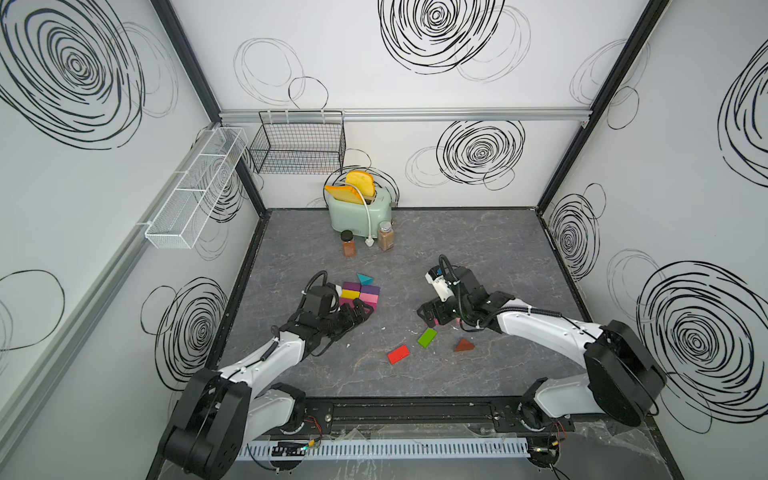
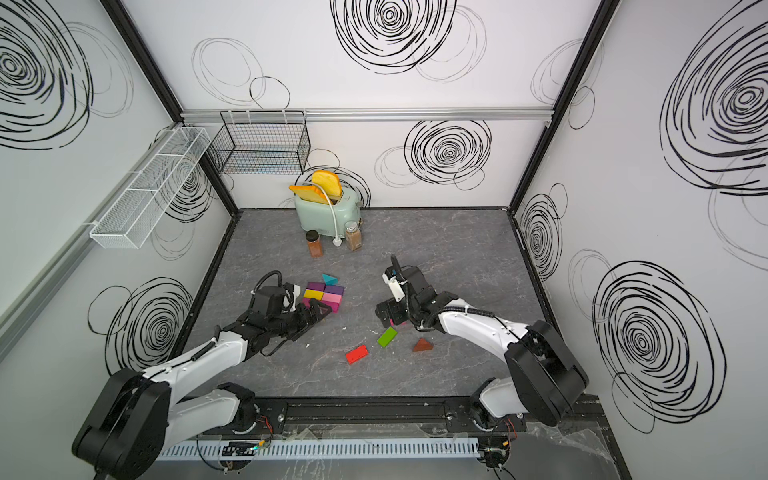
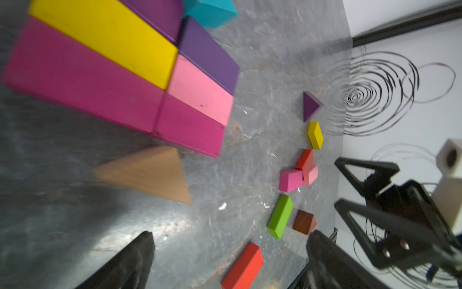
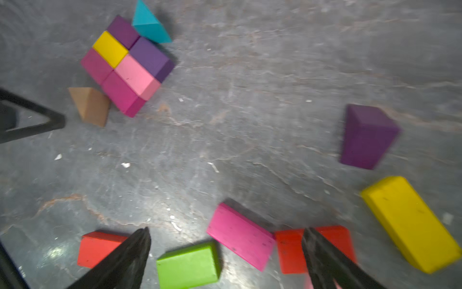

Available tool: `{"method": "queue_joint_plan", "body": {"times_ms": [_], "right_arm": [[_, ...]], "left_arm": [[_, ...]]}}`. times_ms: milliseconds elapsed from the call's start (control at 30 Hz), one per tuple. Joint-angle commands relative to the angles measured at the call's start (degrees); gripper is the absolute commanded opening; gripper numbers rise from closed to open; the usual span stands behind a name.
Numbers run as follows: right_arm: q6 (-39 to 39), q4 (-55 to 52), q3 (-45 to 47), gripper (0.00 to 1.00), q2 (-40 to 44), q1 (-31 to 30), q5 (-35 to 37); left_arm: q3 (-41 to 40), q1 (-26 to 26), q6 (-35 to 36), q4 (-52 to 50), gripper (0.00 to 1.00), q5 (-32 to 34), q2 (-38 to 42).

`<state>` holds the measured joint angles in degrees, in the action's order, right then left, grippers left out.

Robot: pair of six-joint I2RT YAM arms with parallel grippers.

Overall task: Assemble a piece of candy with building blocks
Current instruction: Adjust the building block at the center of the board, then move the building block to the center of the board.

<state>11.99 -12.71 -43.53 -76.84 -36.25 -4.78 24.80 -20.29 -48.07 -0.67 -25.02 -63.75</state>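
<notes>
Left tool gaped empty beside the six-brick candy body and tan triangle, right tool hung wide over the loose pink brick on the desk, probably light, stiff, slick wood, best pinched across flat long sides.

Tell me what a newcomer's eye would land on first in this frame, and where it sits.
The packed slab of pink, magenta, yellow and purple bricks in the middle, with a teal triangle at its far end, draws the eye first. Next come the loose red brick, green brick and brown triangle scattered nearer the front, and the mint toaster holding toast slices at the very back.
</notes>
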Motion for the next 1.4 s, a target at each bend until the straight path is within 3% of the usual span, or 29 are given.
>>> {"method": "queue_joint_plan", "body": {"times_ms": [0, 100, 233, 333, 600, 800, 933, 1233, 1367], "right_arm": [[-0.6, -8.4, 1.1, 0.98, 3.8, 2.8, 4.4], [1.3, -8.8, 1.9, 0.99, 6.8, 4.3, 3.8], [5.5, -1.7, 7.1, 0.99, 10.4, 8.9, -1.3], [5.0, 0.6, 7.8, 0.99, 8.1, 13.8, -6.1], [3.7, 1.9, 7.6, 1.0, 5.6, 14.5, -8.1], [-1.4, 0.4, 1.6, 0.97, -3.4, 13.1, -7.9], [-1.8, 1.2, 0.6, 0.97, -4.0, 11.4, -8.8], [1.2, 0.0, 3.1, 0.97, -0.4, 4.0, -10.4], [0.0, -1.4, 3.9, 0.96, -1.7, 2.7, -10.5]], "left_arm": [[3.2, -3.3, 4.0, -4.9, 0.99, 1.5, 1.1], [6.3, -9.5, 6.6, -5.8, 0.98, 4.3, -2.0], [11.4, -18.0, 8.5, -5.4, 0.98, 9.6, -8.1], [15.2, -21.0, 10.0, -5.8, 0.98, 11.6, -11.4], [15.9, -28.0, 8.4, -8.0, 0.98, 9.8, -9.1], [12.6, -29.1, 9.3, -16.1, 0.98, 13.7, -2.8], [10.0, -30.1, 7.7, -21.0, 0.97, 16.0, 2.1], [3.8, -31.7, 3.1, -14.2, 0.89, 16.1, -1.3], [2.1, -31.9, 1.6, -14.0, 0.84, 16.8, 0.7]]}}
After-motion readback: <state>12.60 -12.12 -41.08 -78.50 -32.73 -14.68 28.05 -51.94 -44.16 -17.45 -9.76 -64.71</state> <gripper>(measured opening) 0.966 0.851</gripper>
